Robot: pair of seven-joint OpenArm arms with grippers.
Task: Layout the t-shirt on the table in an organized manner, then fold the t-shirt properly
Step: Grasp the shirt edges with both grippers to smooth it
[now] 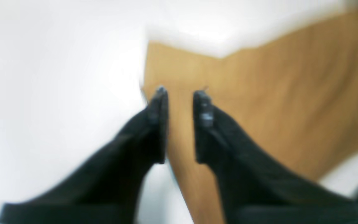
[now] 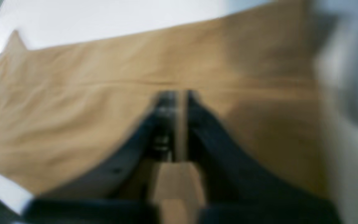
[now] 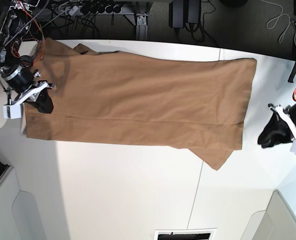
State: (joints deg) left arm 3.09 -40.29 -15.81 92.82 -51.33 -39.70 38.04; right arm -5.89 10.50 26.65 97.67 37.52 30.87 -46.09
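The t-shirt [image 3: 137, 100] is soft, light, limp. Right hand [image 2: 177, 95] hovers empty above it; left hand [image 1: 180, 93], slightly parted, holds nothing.

Both wrist views are smeared by blur, so we cannot read any weave, seam detail or tag on the t-shirt [image 2: 73, 102]. In the right wrist view the right gripper [image 2: 179, 96] hides the cloth beneath its fingers [image 2: 166, 124], and a grey blurred shape at the right edge stays unidentifiable. In the base view the right gripper [image 3: 43, 102] covers part of the shirt's end, and the table [image 3: 137, 200] is cut off at the bottom edge.
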